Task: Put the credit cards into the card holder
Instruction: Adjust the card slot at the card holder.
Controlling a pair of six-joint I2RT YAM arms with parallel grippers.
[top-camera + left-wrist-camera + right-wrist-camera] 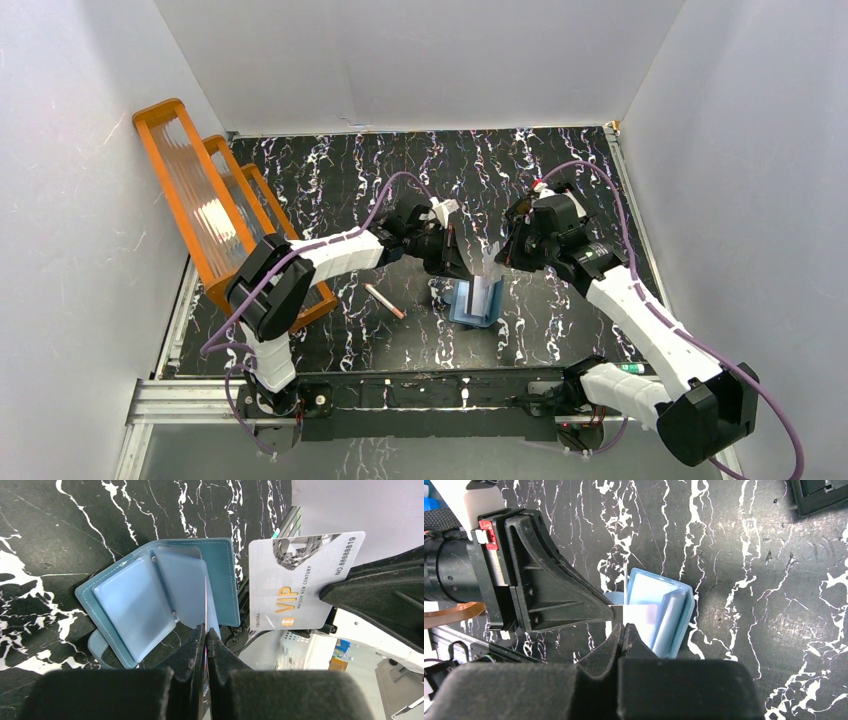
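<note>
Find the card holder lying open on the black, white-veined bench: teal-blue cover down, lighter blue inner side up, clear pocket leaves fanned out from the spine, the snap tab poking out at one edge. Just over the card holder, see one of the credit cards, silver-grey, marked VIP in gold with a number along one edge, held on edge in the air and not yet inside any pocket. Look to the card's long edge for the right end effector: closed flat on the card, reaching in from behind and to the right of the card holder. Opposite it, behind and to the left of the card holder, find the left end effector, likewise closed tight, nipping something thin by the edge over the card holder; cannot tell what. Note how close the left end effector's tip comes to the VIP card above the card holder; touching or not, cannot tell. Left of the card holder, near but apart, spot a thin pink-brown stick flat on the bench. Well apart, farther left of the card holder, see a big orange ribbed rack standing tilted at the bench's edge.
</note>
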